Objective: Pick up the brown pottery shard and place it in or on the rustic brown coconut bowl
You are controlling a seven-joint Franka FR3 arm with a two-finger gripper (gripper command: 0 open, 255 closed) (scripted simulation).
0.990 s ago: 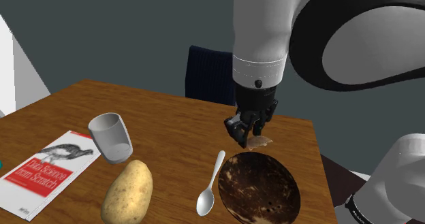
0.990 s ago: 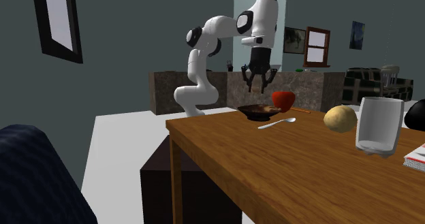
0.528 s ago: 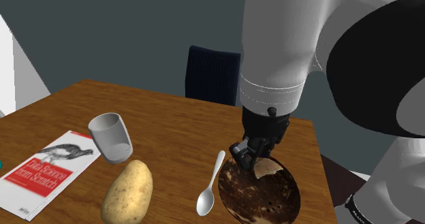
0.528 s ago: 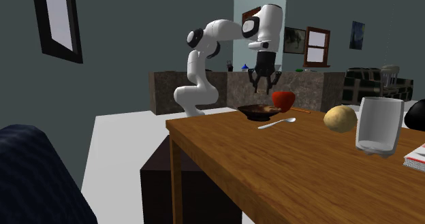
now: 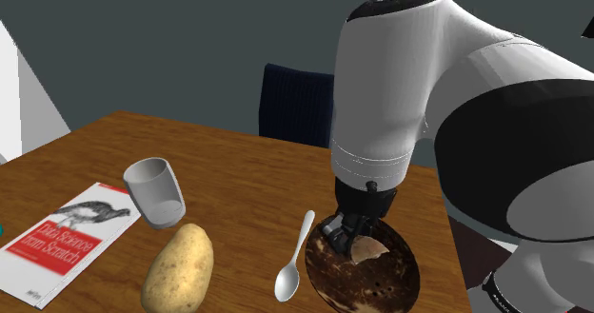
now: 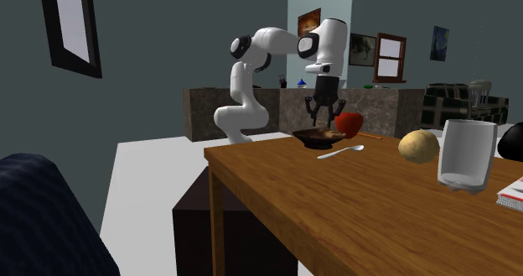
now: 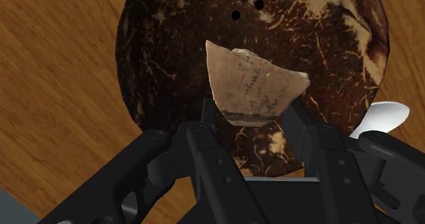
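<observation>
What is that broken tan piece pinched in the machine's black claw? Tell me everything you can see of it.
It is a pottery shard, an angular fragment with jagged edges, light brown and matte like fired clay, with faint dark markings and a darker band along one edge. Two black fingers clasp its sides, holding it over the dark coconut bowl. Whether it touches the bowl cannot be told.

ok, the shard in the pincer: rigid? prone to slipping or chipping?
Probably rigid: the shard shows a flat, sharp-edged outline in the pincer. Clasped near one edge, it may pivot. Its thin corners look chip-prone if dropped into the bowl.
</observation>
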